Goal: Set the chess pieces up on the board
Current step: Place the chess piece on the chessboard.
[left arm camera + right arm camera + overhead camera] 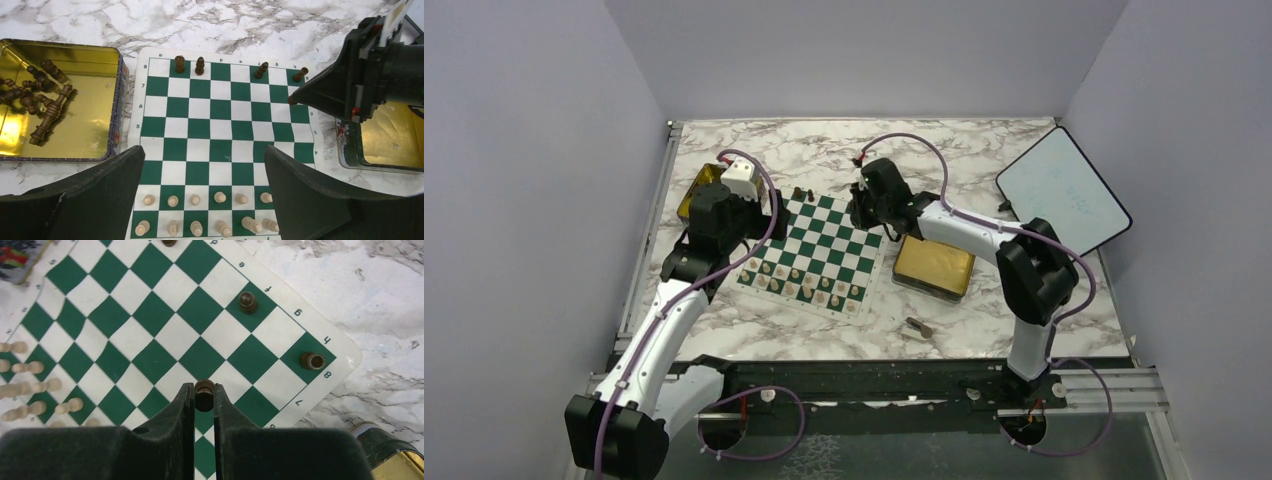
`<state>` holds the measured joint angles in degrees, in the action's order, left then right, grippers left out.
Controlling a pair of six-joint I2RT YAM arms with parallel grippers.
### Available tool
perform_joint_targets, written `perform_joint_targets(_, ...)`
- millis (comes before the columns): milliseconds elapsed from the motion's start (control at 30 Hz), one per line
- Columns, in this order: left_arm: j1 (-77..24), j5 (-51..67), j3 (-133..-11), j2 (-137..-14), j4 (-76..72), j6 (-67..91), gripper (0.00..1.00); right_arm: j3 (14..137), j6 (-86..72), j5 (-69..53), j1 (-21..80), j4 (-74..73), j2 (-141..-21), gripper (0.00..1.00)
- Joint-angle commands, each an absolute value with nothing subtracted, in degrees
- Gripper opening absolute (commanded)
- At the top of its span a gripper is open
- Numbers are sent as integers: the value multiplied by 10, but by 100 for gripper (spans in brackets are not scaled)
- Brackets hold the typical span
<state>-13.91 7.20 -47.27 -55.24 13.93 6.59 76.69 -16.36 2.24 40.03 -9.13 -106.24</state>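
Right jaws clamp dark piece [204, 390] near board [155, 362] edge.

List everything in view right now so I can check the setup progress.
board: one, green and white, centre.
pale pieces: at least twelve visible, beige, standing in the two near rows.
dark pieces on the board: four, brown, standing in the far row.
held piece: one, brown, above the board near its right edge.
spare dark pieces: several, brown, lying in the left tin.
left tin: one, gold, open, left of the board.
right tin: one, gold, right of the board.
stray piece: one, dark, lying on the table near the right tin.
tablet: one, white with black rim, far right.
left claw: open, empty, by the board's far left corner.
right claw: shut on the held piece.
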Motion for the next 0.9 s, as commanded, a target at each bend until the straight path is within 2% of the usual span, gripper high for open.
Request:
perform_joint_targets(0,-149,18,-474,-531,141,50,90,799,-138,112,409,-88,-1097,9)
perform_joint_targets(367,-151,20,-472,-527,141,44,91,816,-136,154,434,-88,-1155,11)
perform_joint_targets(533,-152,22,-470,-529,140,43,91,810,-141,161,440,-82,-1163,13)
perform_joint_targets(633,-151,21,-470,-530,139,43,91,802,-141,168,445,-73,-1162,18)
perform_joint_targets(867,-151,21,-469,-531,136,44,91,798,-142,174,447,-73,-1168,18)
